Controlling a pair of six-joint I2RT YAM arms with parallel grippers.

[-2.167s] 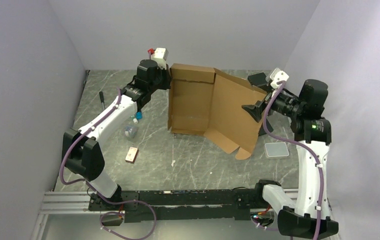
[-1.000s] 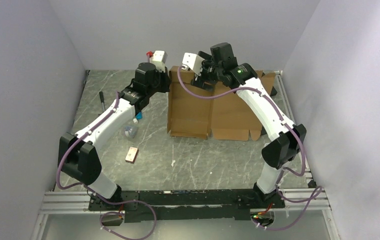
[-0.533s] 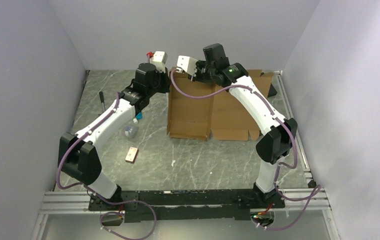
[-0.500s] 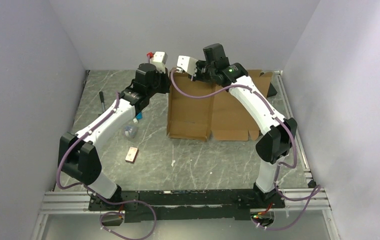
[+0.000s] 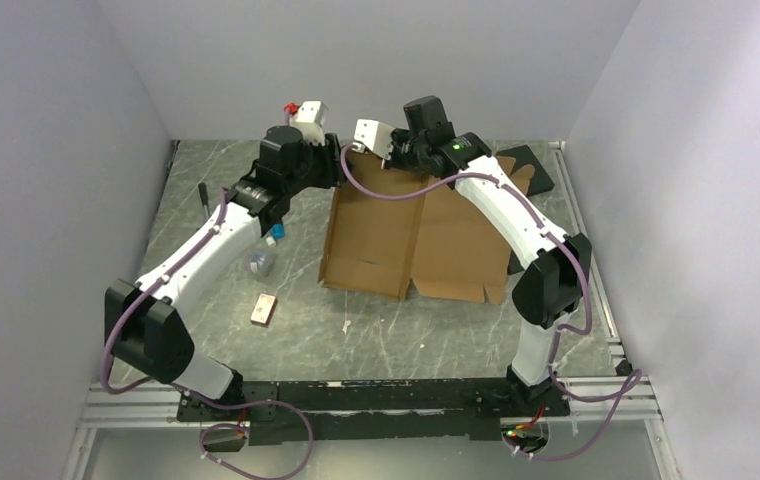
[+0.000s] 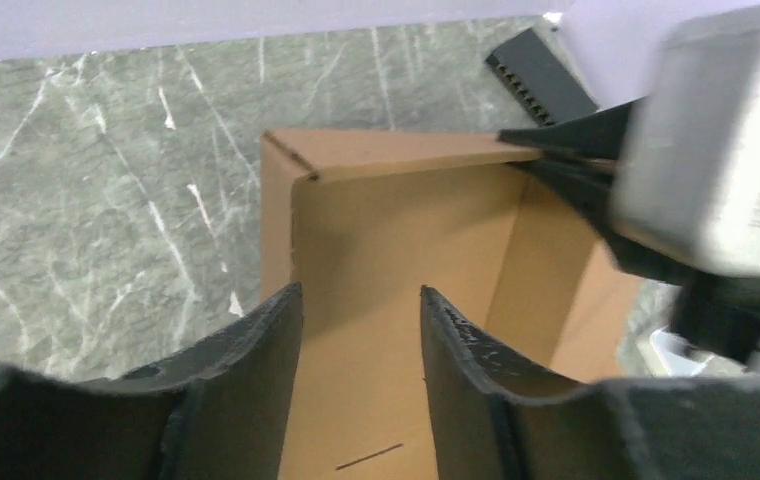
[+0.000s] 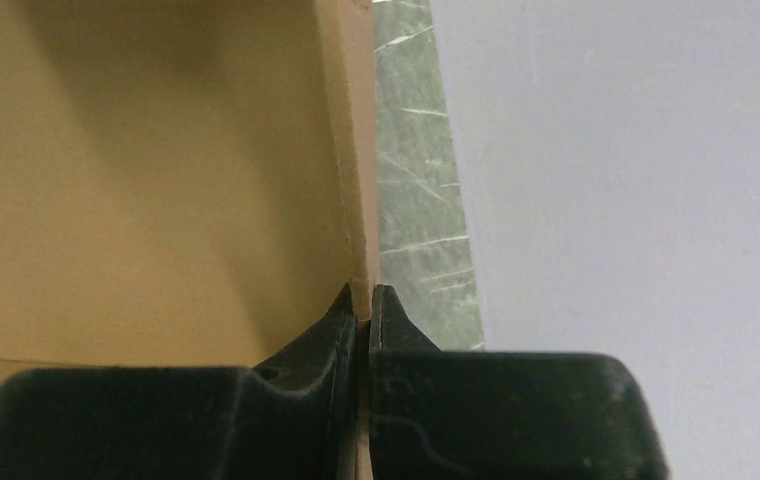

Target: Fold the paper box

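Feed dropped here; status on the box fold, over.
Right gripper shut on paper box far wall edge. Left gripper open, empty, at the box's left end. Black slab at far right flap.

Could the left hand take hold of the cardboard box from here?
Likely yes: the left hand hangs open right over the paper box, with nothing between its fingers and the cardboard. The right hand is shut on a wall edge, off to one side.
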